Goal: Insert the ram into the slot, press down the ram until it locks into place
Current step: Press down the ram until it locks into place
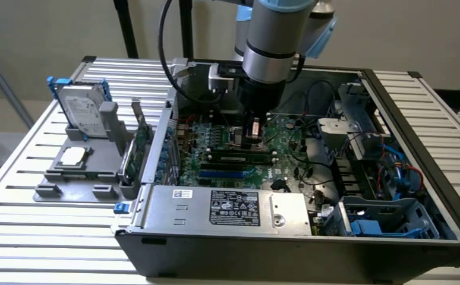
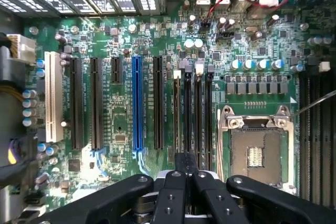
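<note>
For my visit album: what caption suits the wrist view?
The gripper hovers over the motherboard, lined up with the black memory slots beside the CPU socket.

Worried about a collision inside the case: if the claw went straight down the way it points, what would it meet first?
Probably the row of black memory slots on the motherboard, beside the CPU socket. The claw hangs right over them; depth is unclear.

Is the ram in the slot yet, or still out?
In: the ram stands on edge in the slot, under the gripper. Whether its end clips have locked, cannot tell.
</note>
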`<move>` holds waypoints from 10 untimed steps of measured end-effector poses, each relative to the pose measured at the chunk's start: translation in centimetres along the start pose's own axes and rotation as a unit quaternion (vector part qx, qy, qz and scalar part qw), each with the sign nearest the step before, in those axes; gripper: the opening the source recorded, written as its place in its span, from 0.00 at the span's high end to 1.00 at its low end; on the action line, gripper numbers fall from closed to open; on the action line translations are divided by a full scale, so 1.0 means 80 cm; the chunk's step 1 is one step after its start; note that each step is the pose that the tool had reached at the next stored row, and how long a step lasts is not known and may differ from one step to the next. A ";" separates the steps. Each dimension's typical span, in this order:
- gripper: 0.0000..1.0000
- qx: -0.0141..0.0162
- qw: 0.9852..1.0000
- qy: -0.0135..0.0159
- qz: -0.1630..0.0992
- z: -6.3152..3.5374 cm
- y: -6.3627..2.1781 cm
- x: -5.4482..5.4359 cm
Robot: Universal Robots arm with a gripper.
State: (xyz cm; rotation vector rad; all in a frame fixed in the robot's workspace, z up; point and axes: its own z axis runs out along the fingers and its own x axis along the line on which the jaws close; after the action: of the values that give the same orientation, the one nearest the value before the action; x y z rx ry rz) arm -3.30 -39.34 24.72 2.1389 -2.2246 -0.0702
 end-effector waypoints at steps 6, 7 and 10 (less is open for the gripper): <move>0.89 0.000 1.000 0.000 0.000 -0.008 0.000 0.000; 0.89 0.000 1.000 0.000 0.000 -0.008 0.000 0.000; 0.89 0.000 1.000 0.000 0.000 -0.008 0.000 0.000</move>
State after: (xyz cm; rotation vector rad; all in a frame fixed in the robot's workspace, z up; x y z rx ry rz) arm -3.21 -39.35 25.37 2.1400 -2.2240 -0.0706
